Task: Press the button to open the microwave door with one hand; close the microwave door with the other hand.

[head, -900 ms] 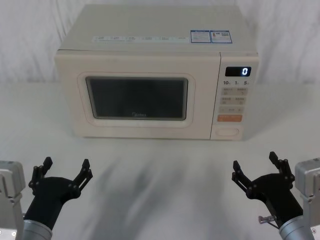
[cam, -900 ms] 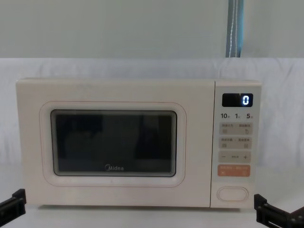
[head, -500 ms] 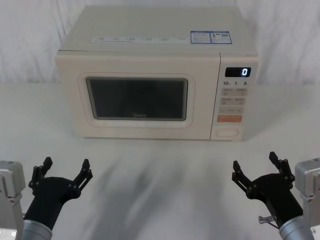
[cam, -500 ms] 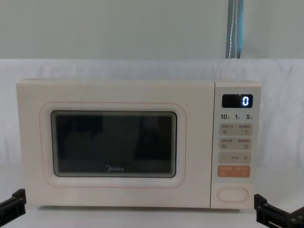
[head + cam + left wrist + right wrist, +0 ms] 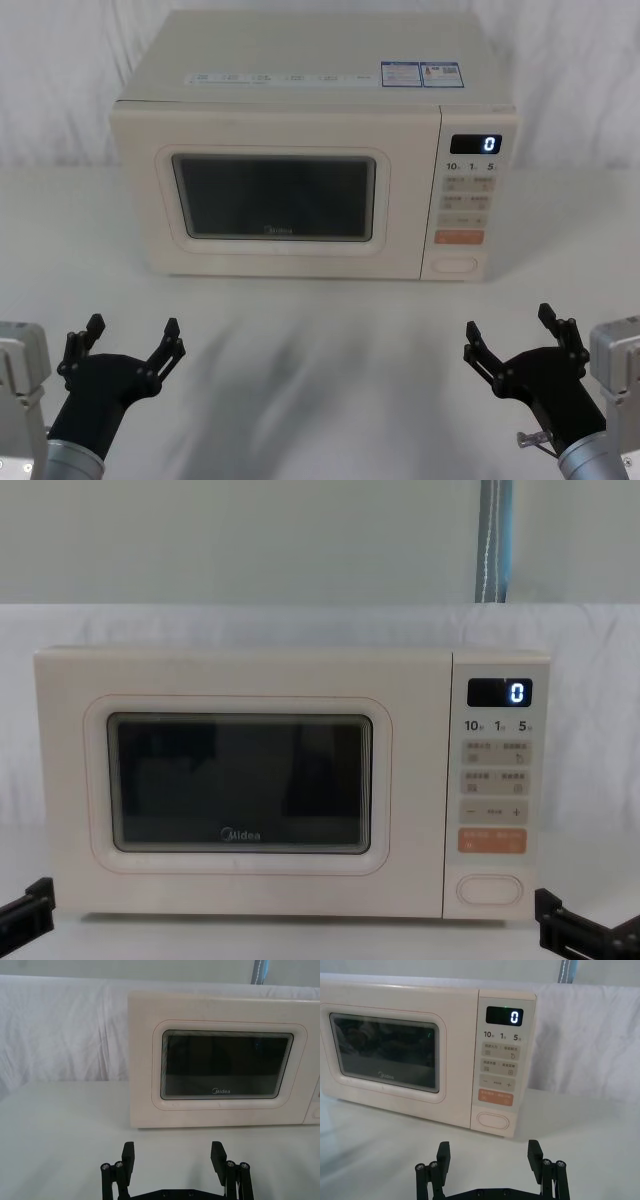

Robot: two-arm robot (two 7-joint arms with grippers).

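A: Two grippers sat low and near the robot, both short of the microwave [image 5: 310, 150]. Left gripper [image 5: 130, 338] was at the lower left of the head view, fingers spread wide, nothing between them. Right gripper [image 5: 512, 330] mirrored it at the lower right, also spread wide and empty.

B: Any change from the earlier frames?

A: None. Both arms kept the same pose as 0.9 s ago, and the microwave looked the same too.

B: Where were the task's things?

A: The microwave door [image 5: 275, 195] was shut flush against the body, dark window facing the robot. The button [image 5: 455, 265] sat at the bottom of the control panel, just under the orange key [image 5: 459, 237]; the right gripper was well apart from it, roughly in line with that side. The display [image 5: 476, 144] read 0.

B: Anything in the way?

A: The white table [image 5: 320, 320] lay bare between the grippers and the microwave. A white cloth [image 5: 300, 625] hung behind it.
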